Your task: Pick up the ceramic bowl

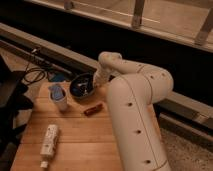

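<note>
With the gripper [91, 86] at the small dark-glazed ceramic bowl [80, 86] upper-left of centre, we're at the lifting step; jaw state can't be told; next move probably needs a firm rim hold while lifting.

End effector [90, 88] over bowl [82, 86] at table [75, 135] rear (cup [58, 96] left, w/ bottle [49, 142] nearer front).

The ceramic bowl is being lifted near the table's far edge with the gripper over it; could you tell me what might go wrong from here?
1. The ceramic bowl is held tilted at the far edge of the wooden table; a loose hold might let it fall off.
2. The white cup stands close to the bowl's left and could be knocked.
3. A rim grasp may slip.
</note>
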Tool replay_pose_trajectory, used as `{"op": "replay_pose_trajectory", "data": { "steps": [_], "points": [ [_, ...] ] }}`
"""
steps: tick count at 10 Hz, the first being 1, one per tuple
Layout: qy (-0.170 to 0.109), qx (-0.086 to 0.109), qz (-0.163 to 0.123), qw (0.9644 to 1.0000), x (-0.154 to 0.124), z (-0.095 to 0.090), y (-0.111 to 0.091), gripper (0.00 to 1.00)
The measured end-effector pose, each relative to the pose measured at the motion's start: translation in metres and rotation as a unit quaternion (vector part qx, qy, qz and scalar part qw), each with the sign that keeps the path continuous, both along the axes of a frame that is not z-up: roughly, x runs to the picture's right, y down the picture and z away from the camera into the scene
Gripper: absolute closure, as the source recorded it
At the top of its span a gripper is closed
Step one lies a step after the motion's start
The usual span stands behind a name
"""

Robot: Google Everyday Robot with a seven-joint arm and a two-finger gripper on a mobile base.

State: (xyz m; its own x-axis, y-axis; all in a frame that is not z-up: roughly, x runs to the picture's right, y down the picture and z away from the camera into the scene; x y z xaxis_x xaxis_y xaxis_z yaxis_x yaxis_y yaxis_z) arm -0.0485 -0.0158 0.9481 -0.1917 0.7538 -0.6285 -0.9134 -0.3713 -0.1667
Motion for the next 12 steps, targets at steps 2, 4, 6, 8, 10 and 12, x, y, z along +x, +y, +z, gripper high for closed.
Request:
{"op": "replay_pose_trajectory", "data": {
  "steps": [2, 4, 6, 8, 10, 12],
  "points": [
    [-0.003, 0.008, -0.007, 0.9999, 0.002, -0.020, -0.019, 0.92],
    [-0.002, 0.016, -0.010, 0.9998, 0.012, -0.033, -0.033, 0.92],
    [-0.003, 0.020, -0.013, 0.9997, 0.012, -0.042, -0.042, 0.92],
    [-0.007, 0.022, -0.016, 0.9996, 0.005, -0.052, -0.049, 0.92],
    [-0.006, 0.023, -0.015, 0.9996, 0.010, -0.058, -0.055, 0.92],
    [-0.007, 0.025, -0.017, 0.9995, 0.015, -0.063, -0.059, 0.92]
  ]
}}
